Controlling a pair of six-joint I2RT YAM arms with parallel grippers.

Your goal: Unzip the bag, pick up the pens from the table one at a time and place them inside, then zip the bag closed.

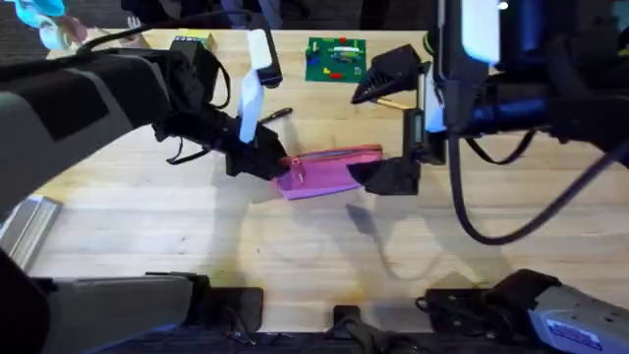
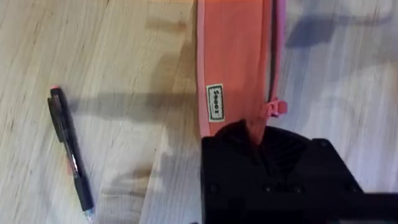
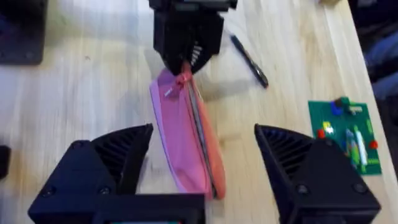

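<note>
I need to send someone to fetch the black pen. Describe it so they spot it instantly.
Start at the pale wooden tabletop and find the pink fabric pencil pouch at its middle. Just beyond the pouch's left end, past the left gripper, lies a slim black pen, the lone dark stick on bare wood there.

A: Any readable text on the table?

B: One item. Small white rectangular label with a dark border, sewn on the bag (image 2: 233, 62), near the end held by the left gripper (image 2: 258, 140). Label sits at (image 2: 214, 101) in the left wrist view.

A: What does it say?

B: Short word, five or so letters, running lengthwise along the pouch. Looks like "Seeex" or similar, can't confirm the letters.

A: Green board (image 1: 336, 58) at the far edge?

B: Has coloured parts on it, no legible print in the overhead or right wrist view.

A: Black pen (image 2: 70, 152)?

B: No markings legible.
</note>
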